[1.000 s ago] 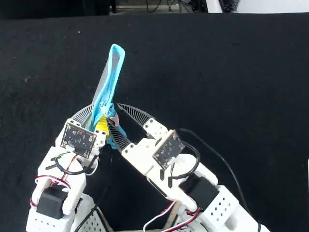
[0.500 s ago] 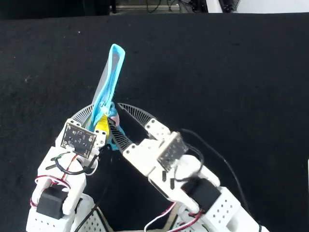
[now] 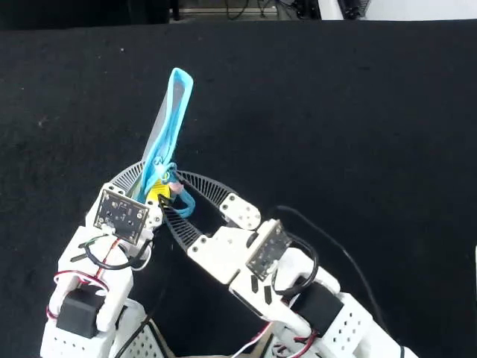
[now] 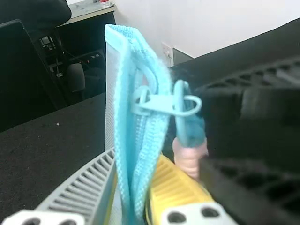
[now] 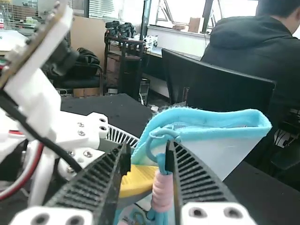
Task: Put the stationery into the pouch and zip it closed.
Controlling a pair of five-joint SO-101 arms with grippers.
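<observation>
The pouch (image 3: 168,119), light blue trim with grey mesh sides, stands on edge and points away across the black table. My left gripper (image 3: 153,186) is shut on its near end, and the blue edge (image 4: 133,154) runs between the grey ribbed finger (image 4: 79,192) and a yellow piece (image 4: 173,187). The zipper ring (image 4: 161,101) carries a blue cord loop (image 5: 157,140) with a pink bead (image 5: 161,192). My right gripper (image 5: 147,152) is open, with its black ribbed fingers (image 3: 179,220) on either side of that cord and bead. I cannot tell whether they touch it.
The black table (image 3: 335,112) stretches wide to the right and behind the pouch. Both arm bases crowd the near edge, with loose cables beside the right arm (image 3: 328,239). Office furniture and a seated person fill the room behind.
My right arm has drawn back toward the near edge, and its gripper sits at about the same height beside the pouch's end. The blue cord loop shows more. Pouch and left arm are still.
</observation>
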